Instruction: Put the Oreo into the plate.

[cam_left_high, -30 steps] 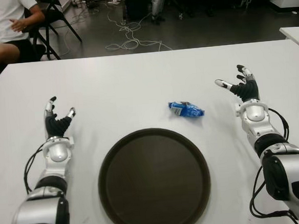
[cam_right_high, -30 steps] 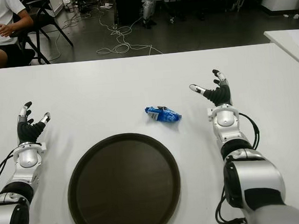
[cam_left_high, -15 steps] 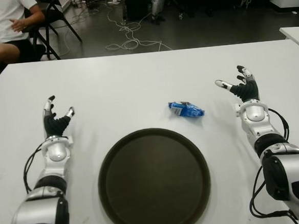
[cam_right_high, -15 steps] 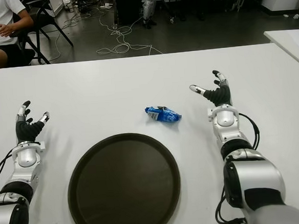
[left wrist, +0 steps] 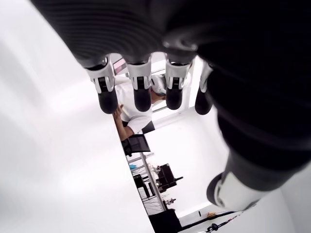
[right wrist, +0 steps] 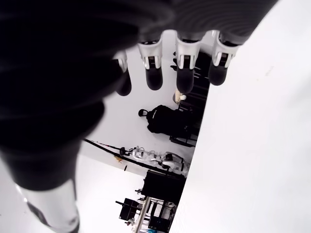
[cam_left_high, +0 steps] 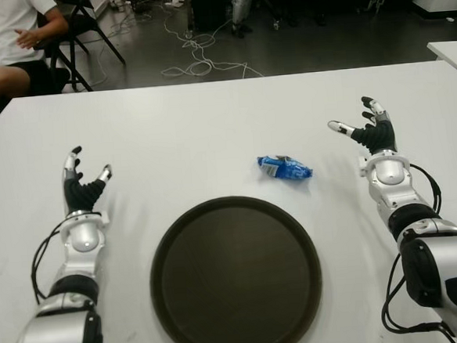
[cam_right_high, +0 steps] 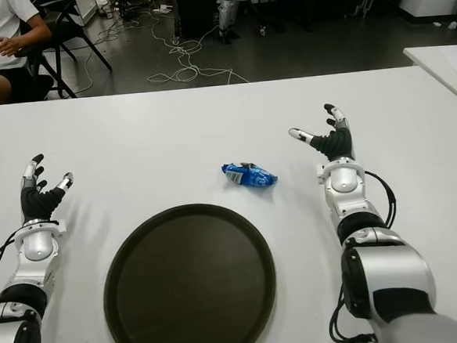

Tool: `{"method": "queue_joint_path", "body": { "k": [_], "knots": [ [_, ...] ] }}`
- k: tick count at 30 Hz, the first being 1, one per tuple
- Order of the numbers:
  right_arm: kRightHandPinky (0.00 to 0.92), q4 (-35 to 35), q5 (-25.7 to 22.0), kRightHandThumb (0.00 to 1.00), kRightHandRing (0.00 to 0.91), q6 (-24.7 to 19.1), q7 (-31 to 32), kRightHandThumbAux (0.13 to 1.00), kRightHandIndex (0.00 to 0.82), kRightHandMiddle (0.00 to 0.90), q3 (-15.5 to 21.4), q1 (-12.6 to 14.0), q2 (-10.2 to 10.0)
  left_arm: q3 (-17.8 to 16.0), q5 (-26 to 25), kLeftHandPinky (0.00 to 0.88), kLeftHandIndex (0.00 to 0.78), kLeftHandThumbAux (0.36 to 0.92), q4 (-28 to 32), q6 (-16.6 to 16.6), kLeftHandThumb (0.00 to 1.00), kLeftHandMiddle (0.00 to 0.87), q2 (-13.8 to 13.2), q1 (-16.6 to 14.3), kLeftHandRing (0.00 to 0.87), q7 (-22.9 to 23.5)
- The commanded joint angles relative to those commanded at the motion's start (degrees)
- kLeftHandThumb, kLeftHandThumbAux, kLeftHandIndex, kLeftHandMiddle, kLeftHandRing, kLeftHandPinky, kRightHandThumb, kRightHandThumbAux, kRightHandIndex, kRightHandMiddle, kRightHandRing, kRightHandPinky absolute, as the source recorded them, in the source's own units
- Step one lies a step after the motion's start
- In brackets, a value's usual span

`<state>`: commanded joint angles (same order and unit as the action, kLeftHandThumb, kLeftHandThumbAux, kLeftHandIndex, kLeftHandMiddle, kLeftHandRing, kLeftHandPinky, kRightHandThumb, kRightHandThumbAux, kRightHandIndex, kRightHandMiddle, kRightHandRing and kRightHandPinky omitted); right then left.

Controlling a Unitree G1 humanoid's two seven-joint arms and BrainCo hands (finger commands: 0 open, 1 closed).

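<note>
My left hand (cam_left_high: pixel 83 185) sits well to the left of the plate (cam_left_high: pixel 236 277), fingers spread and empty, clear of the work. The plate lies on the table (cam_left_high: pixel 210 126) right before me, ready to receive. The Oreo (cam_left_high: pixel 285 167) lies just beyond the plate's far rim. My right hand (cam_left_high: pixel 367 134), to the plate's far right, is open too, thumb toward the packet, I judge for a reach.
</note>
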<state>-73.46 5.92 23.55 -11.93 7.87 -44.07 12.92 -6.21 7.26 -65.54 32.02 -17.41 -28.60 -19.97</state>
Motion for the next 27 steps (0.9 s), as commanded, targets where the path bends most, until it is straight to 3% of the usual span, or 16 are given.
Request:
{"method": "queue_joint_path", "body": {
  "k": [9,27],
  "knots": [
    [0.022,0.11,0.60,0.000,0.073,-0.95,-1.20,0.728,0.167,0.108,-0.90,0.00,0.18,-0.33,0.00,0.015,0.047,0.735,-0.24,0.41,0.000,0.059,0.11,0.17,0.032,-0.16],
    [0.061,-0.37,0.81,0.000,0.093,-1.48,-1.51,0.753,0.167,0.121,-1.39,-0.38,0.23,-0.85,-0.34,0.013,0.048,0.736,-1.89,0.12,0.000,0.057,0.46,-1.08,0.029,0.15]
  ]
}}
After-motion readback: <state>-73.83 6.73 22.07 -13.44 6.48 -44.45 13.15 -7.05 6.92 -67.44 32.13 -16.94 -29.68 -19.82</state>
